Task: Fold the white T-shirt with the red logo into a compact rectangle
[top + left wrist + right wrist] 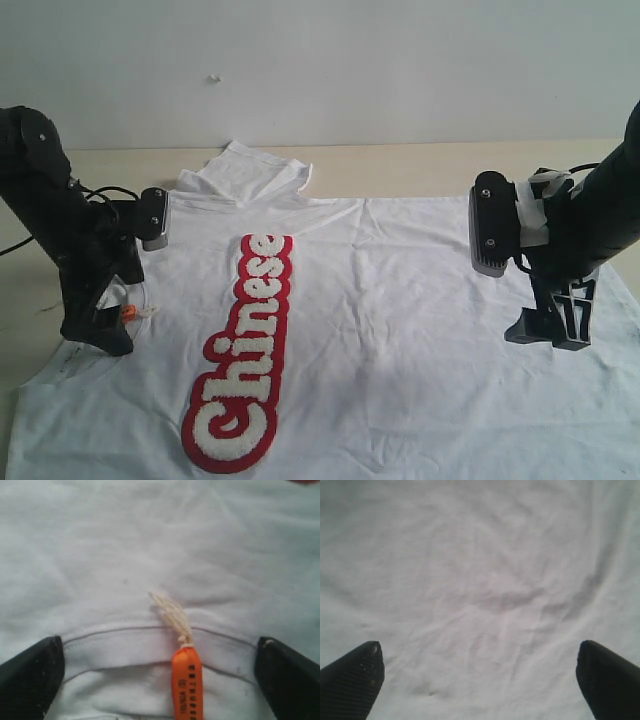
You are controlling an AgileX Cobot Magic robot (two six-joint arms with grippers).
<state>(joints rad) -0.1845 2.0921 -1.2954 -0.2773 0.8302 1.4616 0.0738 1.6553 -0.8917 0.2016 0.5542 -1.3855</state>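
Red logo lies between left pincer and right pincer, both gaping over white T-shirt.

white T-shirt cut off at exterior view's lower edge, orange tag lettering blurred, unreadable

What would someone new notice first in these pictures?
The red logo spelling Chinese, running down the left part of the white T-shirt, which is spread out. Then the black left gripper, open at the collar by an orange tag, and the right gripper, open over plain cloth on the shirt's other side.
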